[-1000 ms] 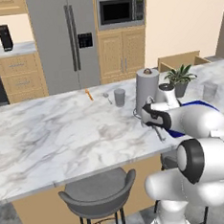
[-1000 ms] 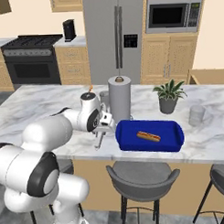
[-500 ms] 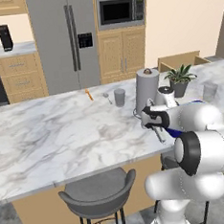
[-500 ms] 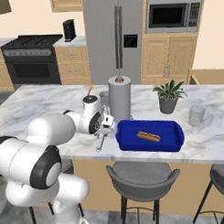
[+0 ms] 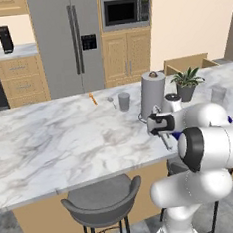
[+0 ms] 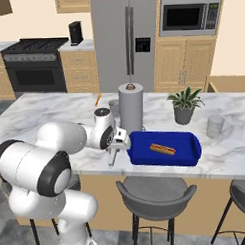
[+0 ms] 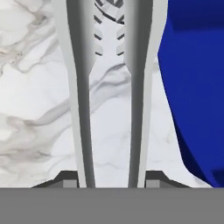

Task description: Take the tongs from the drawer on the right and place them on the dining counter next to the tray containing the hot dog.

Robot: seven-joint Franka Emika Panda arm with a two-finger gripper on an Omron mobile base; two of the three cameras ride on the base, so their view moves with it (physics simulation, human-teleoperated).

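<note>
My gripper [image 6: 114, 146] is shut on the tongs [image 6: 111, 158], a slim grey metal utensil that hangs from it. The hand is low over the dining counter [image 6: 44, 117], near its front edge. Just right of the tongs sits the blue tray [image 6: 188, 160] with the hot dog [image 6: 162, 149] in it. In the hand view the two arms of the tongs [image 7: 83, 87] run up from my gripper [image 7: 111, 178] to ridged ends over white marble, and the tray [image 7: 192, 87] is on the right. I cannot tell if the tips touch the marble. The drawer [image 5: 186, 62] stands open at the far right.
A paper-towel roll [image 6: 131, 106] stands just behind the hand. A potted plant [image 6: 184, 105] and a glass [image 6: 214, 125] are behind the tray, and a grey cup [image 5: 124, 101] and an orange stick [image 5: 92, 98] lie further back. Grey stools [image 6: 157, 191] stand under the counter's front edge.
The arm has folded in a little and the hand with the tongs has dipped slightly beside the tray. The grip is unchanged.
</note>
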